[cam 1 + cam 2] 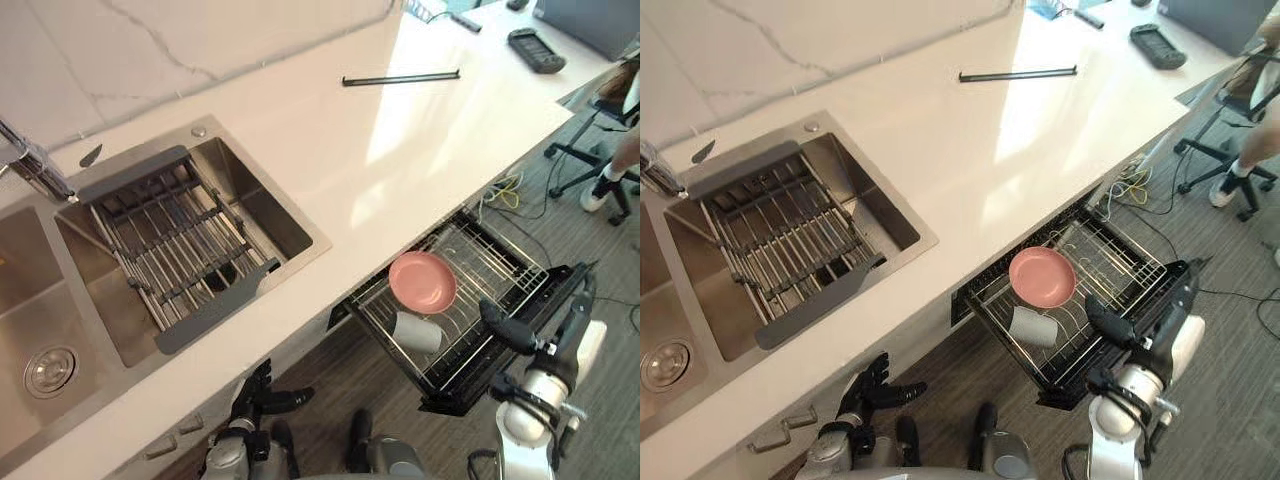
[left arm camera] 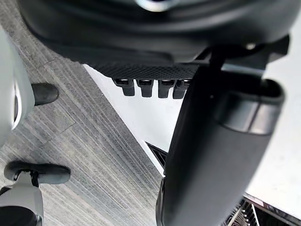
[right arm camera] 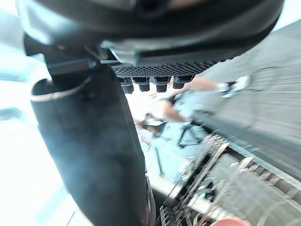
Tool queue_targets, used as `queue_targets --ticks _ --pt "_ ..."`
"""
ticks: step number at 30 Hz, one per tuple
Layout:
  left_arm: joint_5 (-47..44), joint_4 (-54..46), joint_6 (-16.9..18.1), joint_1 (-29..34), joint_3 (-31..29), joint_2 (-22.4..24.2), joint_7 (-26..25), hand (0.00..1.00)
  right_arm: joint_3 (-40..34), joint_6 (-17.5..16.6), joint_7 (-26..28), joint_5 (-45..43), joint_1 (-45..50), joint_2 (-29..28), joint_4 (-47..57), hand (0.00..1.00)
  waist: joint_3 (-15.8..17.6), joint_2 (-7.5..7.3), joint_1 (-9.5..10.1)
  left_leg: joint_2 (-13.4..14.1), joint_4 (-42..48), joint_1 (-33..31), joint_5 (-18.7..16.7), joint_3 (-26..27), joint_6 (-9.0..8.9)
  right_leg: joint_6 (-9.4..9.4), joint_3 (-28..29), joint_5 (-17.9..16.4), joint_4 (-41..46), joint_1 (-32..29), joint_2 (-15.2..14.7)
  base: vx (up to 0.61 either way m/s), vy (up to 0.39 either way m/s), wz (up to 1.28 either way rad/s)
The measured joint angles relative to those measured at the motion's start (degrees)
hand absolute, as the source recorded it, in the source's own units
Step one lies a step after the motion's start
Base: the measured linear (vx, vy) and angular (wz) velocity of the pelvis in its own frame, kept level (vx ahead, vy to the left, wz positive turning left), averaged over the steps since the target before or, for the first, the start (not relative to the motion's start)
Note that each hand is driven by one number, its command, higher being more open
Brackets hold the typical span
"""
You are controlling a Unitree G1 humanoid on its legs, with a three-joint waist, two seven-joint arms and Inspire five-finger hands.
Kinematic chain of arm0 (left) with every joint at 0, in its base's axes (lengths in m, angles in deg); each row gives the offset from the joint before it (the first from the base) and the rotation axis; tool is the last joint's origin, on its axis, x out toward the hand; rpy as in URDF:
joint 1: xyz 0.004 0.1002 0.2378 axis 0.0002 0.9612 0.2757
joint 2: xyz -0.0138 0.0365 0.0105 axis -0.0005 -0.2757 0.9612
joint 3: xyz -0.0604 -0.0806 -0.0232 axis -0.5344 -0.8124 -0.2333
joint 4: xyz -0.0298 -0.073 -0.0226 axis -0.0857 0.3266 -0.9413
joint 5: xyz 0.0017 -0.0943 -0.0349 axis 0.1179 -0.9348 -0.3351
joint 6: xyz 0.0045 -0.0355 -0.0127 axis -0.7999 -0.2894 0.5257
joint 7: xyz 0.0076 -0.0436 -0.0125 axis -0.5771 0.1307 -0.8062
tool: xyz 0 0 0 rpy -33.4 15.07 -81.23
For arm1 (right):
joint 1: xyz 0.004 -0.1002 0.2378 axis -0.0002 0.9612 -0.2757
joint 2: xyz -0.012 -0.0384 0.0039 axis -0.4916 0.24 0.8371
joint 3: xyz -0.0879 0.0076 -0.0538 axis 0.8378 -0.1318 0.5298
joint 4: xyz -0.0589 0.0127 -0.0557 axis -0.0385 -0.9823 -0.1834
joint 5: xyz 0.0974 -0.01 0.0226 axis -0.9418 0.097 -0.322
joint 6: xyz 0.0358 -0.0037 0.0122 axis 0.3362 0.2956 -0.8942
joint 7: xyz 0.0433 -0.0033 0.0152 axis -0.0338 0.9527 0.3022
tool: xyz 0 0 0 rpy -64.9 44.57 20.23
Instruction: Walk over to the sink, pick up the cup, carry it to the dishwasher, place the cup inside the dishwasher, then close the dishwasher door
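The dishwasher rack (image 1: 500, 262) stands pulled out from under the bench (image 1: 400, 150) edge, with open carpet (image 1: 1230, 330) beyond its outer side. The white cup (image 1: 418, 333) lies on its side in the rack, just below a pink plate (image 1: 422, 281) - long axis roughly across the rack, one end toward the right hand (image 1: 505, 328). That hand hovers at the rack's outer corner, fingers apart, holding nothing. The right wrist view adds a seated person past the wires. The left hand (image 1: 872, 388) hangs low by the bench front, fingers spread, below the sink (image 1: 270, 215).
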Motion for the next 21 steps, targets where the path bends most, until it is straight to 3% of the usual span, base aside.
queue_targets --ticks 8,16,21 --pt "2.1 -1.2 1.8 4.0 -3.6 -0.6 1.0 1.0 -6.2 -2.7 6.3 -15.1 4.6 -0.9 -8.5 1.0 -2.8 0.09 -0.79 1.4 0.4 3.1 -1.1 3.8 -0.21 0.06 0.3 -1.0 0.7 2.2 0.2 -0.02 -0.016 -0.06" --pt "1.9 -1.4 2.9 6.4 -4.3 -0.9 2.4 1.0 -5.4 -3.7 8.6 -21.3 4.2 -0.8 -18.0 1.0 -3.5 0.78 -0.23 1.7 1.9 3.8 -1.9 4.2 -0.73 0.41 0.5 -1.9 2.2 3.0 -0.1 0.01 0.0 -0.02" --pt "1.8 -1.4 2.8 6.3 -4.2 -0.8 2.3 1.0 -5.4 -5.2 14.5 -29.8 3.0 -0.5 -21.7 1.0 -3.4 1.18 0.23 2.3 3.9 3.1 -2.9 4.6 -0.87 0.28 0.5 -2.8 3.7 2.4 -0.2 -0.01 -0.011 0.01"
